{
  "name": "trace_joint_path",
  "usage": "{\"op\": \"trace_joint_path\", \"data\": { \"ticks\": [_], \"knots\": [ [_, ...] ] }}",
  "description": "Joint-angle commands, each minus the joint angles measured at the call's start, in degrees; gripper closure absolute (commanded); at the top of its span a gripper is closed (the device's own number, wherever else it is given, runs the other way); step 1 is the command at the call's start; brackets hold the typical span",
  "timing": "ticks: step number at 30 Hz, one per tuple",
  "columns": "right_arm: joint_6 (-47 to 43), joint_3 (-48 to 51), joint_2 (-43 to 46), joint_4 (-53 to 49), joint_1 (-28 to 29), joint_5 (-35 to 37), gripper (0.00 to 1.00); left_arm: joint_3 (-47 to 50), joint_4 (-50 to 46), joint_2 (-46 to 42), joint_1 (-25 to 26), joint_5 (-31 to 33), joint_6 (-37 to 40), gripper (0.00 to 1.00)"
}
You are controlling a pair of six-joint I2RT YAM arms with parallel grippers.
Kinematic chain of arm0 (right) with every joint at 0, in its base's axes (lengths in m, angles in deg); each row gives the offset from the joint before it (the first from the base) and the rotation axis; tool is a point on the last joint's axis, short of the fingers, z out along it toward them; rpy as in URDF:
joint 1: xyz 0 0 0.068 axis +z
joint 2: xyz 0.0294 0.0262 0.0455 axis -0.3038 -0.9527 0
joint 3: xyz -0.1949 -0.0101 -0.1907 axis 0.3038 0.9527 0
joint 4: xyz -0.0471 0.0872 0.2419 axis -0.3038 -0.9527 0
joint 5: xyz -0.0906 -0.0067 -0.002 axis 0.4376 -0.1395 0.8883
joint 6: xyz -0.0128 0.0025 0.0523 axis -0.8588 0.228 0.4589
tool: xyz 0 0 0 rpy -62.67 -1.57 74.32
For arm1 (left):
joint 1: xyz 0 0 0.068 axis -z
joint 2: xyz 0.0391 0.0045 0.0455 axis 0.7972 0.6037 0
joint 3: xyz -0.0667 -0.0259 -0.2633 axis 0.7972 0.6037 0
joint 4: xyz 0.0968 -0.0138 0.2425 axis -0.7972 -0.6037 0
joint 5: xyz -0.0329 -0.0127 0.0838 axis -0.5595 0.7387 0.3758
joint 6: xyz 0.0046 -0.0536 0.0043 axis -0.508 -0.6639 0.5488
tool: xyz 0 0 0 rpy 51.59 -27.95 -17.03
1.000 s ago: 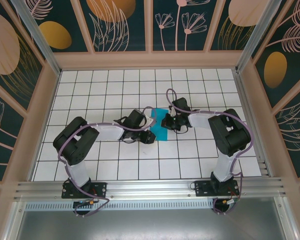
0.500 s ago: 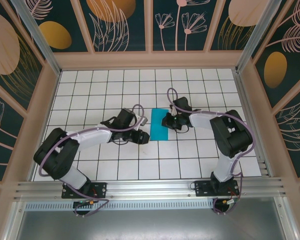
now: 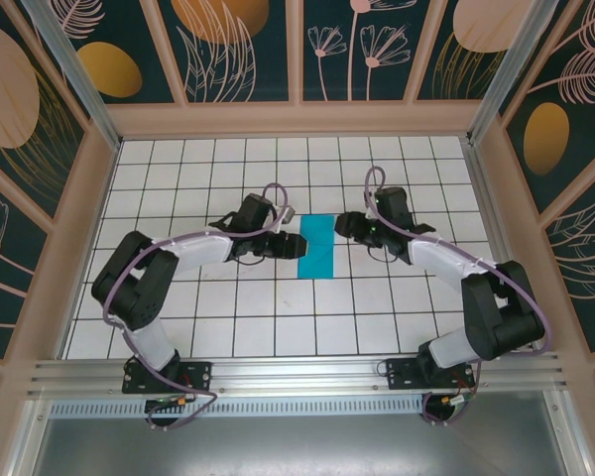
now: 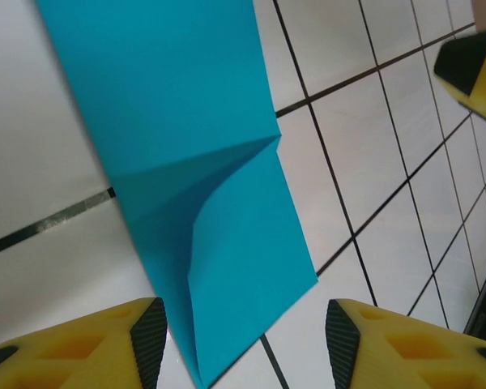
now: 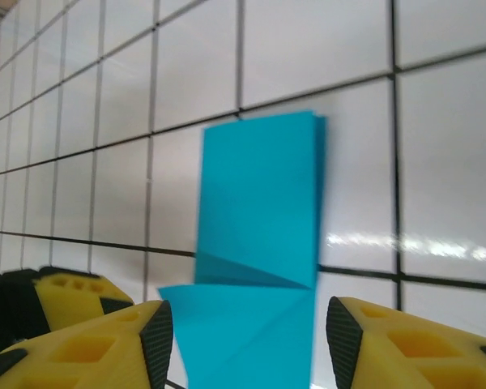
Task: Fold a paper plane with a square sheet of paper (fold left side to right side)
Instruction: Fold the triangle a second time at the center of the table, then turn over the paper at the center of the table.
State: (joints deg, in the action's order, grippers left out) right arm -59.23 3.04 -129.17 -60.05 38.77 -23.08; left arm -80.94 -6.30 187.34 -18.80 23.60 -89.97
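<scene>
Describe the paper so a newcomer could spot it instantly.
Start from the white gridded table inside the patterned enclosure. At its middle, between the left gripper and right gripper, lies the square sheet of paper, folded into a narrow strip. It is the only teal-blue thing on the tiles, buckled, diagonally creased.

Worktop (image 3: 178, 169): white, ruled with a black square grid, evenly lit, with a faint glare (image 5: 405, 243) on one tile. Walls (image 3: 238, 50): dark teal panels printed with pale leaves and orange ovals, set in a beige frame (image 3: 297, 119). Aluminium posts (image 3: 69, 69) stand at the far corners. An aluminium rail (image 3: 297, 375) runs along the near edge.
</scene>
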Motion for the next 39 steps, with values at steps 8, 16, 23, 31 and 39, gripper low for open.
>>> {"op": "trace_joint_path", "data": {
  "ticks": [8, 16, 23, 31, 39],
  "knots": [
    [-0.3, 5.1, 0.7, 5.2, -0.8, -6.2, 0.44, -6.4, 0.9, 8.0, -0.1, -2.4, 1.0, 0.58],
    [1.4, 5.8, -1.6, 10.3, -0.8, -8.1, 0.39, -7.1, -0.6, 8.4, -0.1, 2.1, 2.5, 0.87],
    [3.8, 4.6, -6.8, 14.3, -0.4, -11.8, 0.37, -4.1, 0.1, 4.6, -0.1, 5.5, 1.7, 0.91],
    [7.6, 2.7, -13.9, 20.1, 2.1, -15.2, 0.39, -2.7, 1.5, 4.4, -0.1, 5.6, 0.8, 0.9],
    [8.4, -0.8, -18.3, 20.7, 4.0, -16.1, 0.51, -2.6, 1.7, 4.5, -0.1, 5.8, 0.7, 0.9]
  ]
}}
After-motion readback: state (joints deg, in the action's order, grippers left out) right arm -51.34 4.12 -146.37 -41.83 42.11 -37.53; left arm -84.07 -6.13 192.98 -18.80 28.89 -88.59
